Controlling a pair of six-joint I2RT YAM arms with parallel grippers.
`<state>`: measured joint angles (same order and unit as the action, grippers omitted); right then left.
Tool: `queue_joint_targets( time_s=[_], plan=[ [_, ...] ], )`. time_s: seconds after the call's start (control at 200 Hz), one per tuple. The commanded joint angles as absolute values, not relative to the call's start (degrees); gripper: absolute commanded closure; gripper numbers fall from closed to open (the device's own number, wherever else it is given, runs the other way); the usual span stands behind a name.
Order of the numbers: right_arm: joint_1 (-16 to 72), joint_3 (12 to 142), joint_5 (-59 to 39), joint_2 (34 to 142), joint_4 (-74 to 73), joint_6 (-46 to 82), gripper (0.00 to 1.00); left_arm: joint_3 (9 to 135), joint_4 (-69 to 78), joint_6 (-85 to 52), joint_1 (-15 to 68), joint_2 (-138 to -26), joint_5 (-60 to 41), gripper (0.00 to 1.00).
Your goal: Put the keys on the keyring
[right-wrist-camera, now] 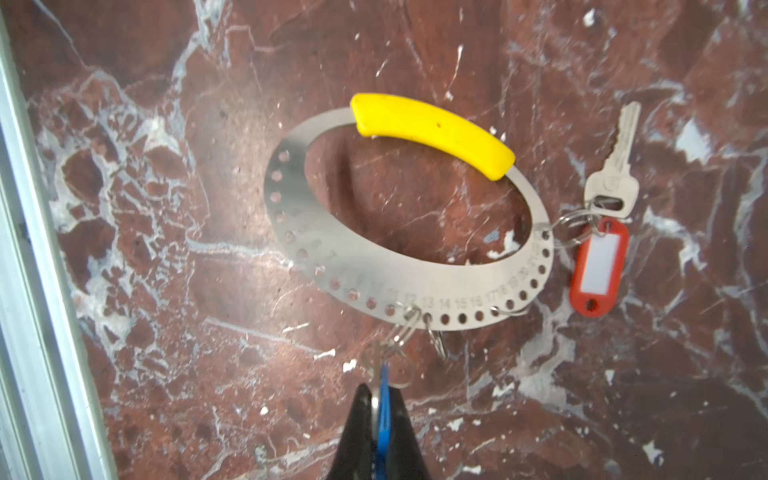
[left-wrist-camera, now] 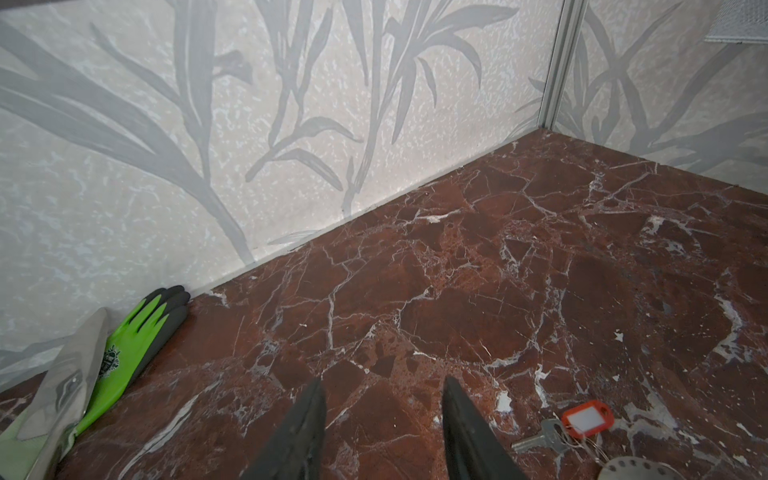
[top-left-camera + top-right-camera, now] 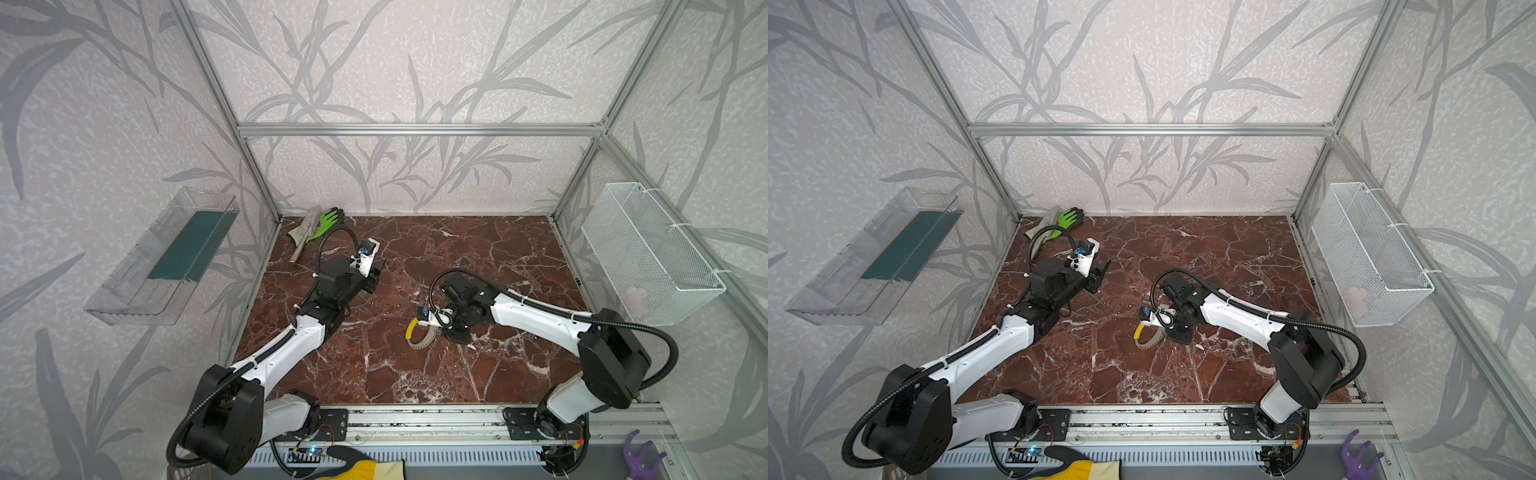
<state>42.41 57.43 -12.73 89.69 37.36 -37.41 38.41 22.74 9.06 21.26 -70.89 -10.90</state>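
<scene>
Closest to my right wrist camera is my right gripper [image 1: 379,395], its two black fingers pressed together on the blue key [image 1: 383,432]. I hold that key edge-on, its long axis in line with the fingers and aimed at the keyring [image 1: 374,286].

I count two keys and one keyring. The keyring is a flat steel hoop with one yellow arc [image 1: 432,133] and a row of small numbered holes along the opposite rim. It sits near the middle of the worktop [image 3: 374,374], in both top views [image 3: 424,341] [image 3: 1152,340], with the yellow arc turned toward the left edge. It shows as an oval seen at a slant, and I cannot tell whether it lies flat.

Small wire rings [image 1: 405,330] hang at the holed rim. I make out four, though blur leaves that count unsure.

The red key [image 1: 613,174] lies flat just beside the hoop, linked to it by a ring. Its blade points away from its red tag [image 1: 598,266], the two nearly in one line.

My left gripper [image 2: 382,379] is spread and empty above the worktop. One green glove [image 3: 328,222] lies in the far left corner.
</scene>
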Motion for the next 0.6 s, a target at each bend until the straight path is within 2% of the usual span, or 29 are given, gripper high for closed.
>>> queue_joint_targets(
  time_s=[0.0,0.11,0.185,0.205,0.26,0.325,0.45,0.475,0.51,0.565,0.595],
  plan=[
    [42.4,55.2,-8.8,88.9,41.8,-39.7,1.0,41.3,24.4,9.0,21.4,-72.3,-11.7,0.53],
    [41.9,53.8,-6.5,90.2,43.4,-39.9,1.0,41.9,24.1,9.1,21.5,-73.2,-11.3,0.52],
    [41.7,52.7,-5.4,90.0,43.1,-39.8,0.91,41.8,23.9,8.8,21.4,-73.1,-10.2,0.52],
    [41.7,52.4,-5.0,89.9,42.9,-39.6,0.87,41.7,23.9,8.8,21.4,-73.0,-9.6,0.52],
    [41.4,52.0,-4.6,89.0,42.9,-39.1,0.67,41.2,23.6,8.2,21.4,-72.2,-7.3,0.52],
    [41.0,51.3,-4.4,87.3,43.1,-38.5,0.56,40.2,23.0,8.0,21.4,-70.7,-4.3,0.51],
    [39.3,49.5,-2.2,80.6,43.6,-35.6,0.13,37.4,20.2,7.1,21.2,-65.9,4.3,0.42],
    [38.3,49.1,-1.9,78.6,43.1,-34.8,0.01,36.6,19.7,6.9,21.1,-64.7,6.3,0.4],
    [36.8,48.1,-2.3,75.3,42.1,-33.8,0.01,35.4,19.1,6.4,21.0,-63.0,9.1,0.32],
    [33.2,46.1,-3.0,69.6,37.5,-31.5,0.01,33.3,18.1,4.9,20.5,-60.3,14.4,0.27],
    [30.8,44.2,-3.3,66.2,32.7,-29.5,0.01,31.9,18.1,3.7,20.0,-58.7,17.2,0.2]
  ],
)
